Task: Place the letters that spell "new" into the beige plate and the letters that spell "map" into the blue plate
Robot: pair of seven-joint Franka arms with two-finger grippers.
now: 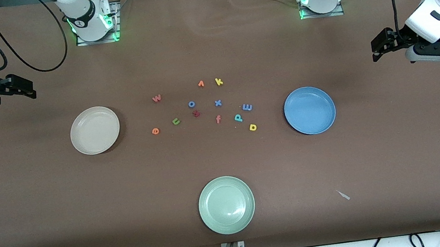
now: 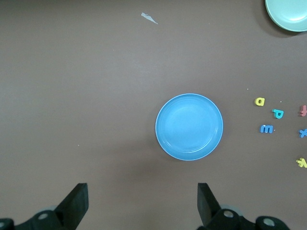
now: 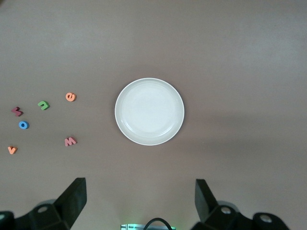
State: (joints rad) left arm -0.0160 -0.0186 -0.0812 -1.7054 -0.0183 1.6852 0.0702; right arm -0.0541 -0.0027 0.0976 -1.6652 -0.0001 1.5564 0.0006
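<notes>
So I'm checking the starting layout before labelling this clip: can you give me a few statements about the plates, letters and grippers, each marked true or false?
1. The blue plate holds no letters. True.
2. The orange e lies in the beige plate. False: it lies on the table beside that plate.
3. The pale green plate is the plate nearest the front camera. True.
4. The left gripper grips the yellow a. False: it is open and holds nothing.
5. The right gripper is open. True.
</notes>
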